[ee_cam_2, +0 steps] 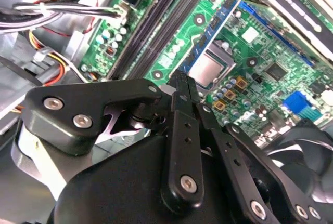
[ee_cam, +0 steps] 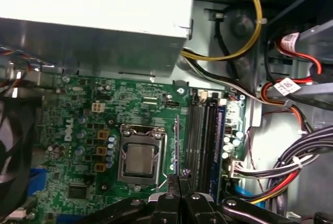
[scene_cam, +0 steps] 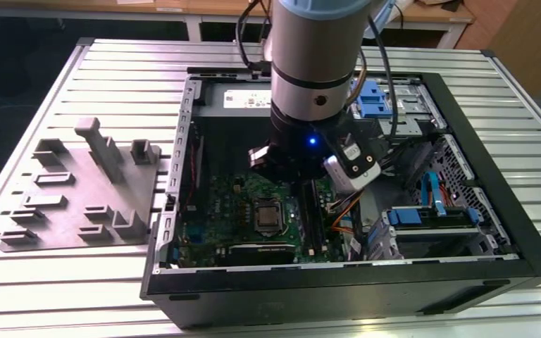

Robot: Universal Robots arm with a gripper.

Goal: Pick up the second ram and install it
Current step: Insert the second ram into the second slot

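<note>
Jaws: closed on the ram stick (ee_cam: 178,141). In both wrist views I see it clamped between them and running out ahead of the tips.
Ram stick: held on edge above the motherboard (ee_cam: 99,104), with its length in line with the memory slots (ee_cam: 200,135).
Where it hangs: between the processor socket (ee_cam: 139,156) and the slots, just beside the nearest slot and not over it.
Height: its lower edge is clear of the board, not touching it.
Slots: the long dark ones nearest the stick look empty to me.
Around the slots: bundled cables (ee_cam: 302,161) lie on the side of the slots away from the stick, well apart from it.
Further out: in the exterior view the arm reaches down into the open computer case (scene_cam: 346,296). The case sits on the slatted worktop (scene_cam: 82,282), and a grey tray (scene_cam: 73,190) lies toward the exterior view's left.
Step in hand: the pick-up is done. I judge that I'm lining the stick up with its slot, and it is not yet seated.
What the next move calls for: in my judgement, a small sideways shift toward the slots. The stick has to stay upright and parallel to them, with its edge squarely over the groove before any downward push. If it goes in skewed, it would likely jam or load one end only.
</note>
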